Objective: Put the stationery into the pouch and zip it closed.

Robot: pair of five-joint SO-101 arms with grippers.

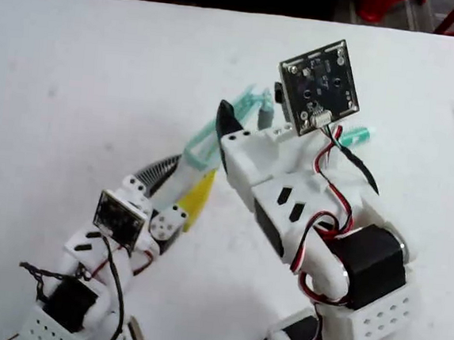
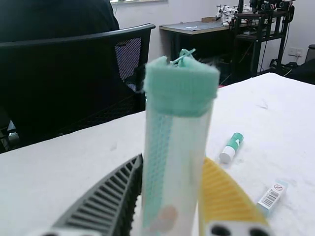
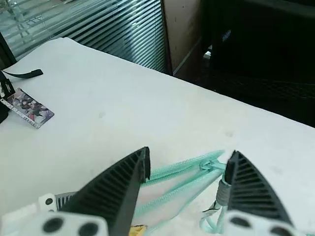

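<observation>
the left hand [image 2: 173, 164] is pinched tight on the pouch [image 2: 179, 113], whose teal zipper end points away from it. the right hand [image 3: 189, 156] is spread wide over that end, the zipper pull [image 3: 224, 189] just beside one finger. a glue stick [image 2: 231, 146] and a small barcoded piece [image 2: 272, 195] lie on the desk [image 2: 64, 167] nearby.

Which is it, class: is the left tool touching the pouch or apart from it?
Touching. In the left wrist view the left tool clamps the pouch, a finger pressed on each side.
</observation>
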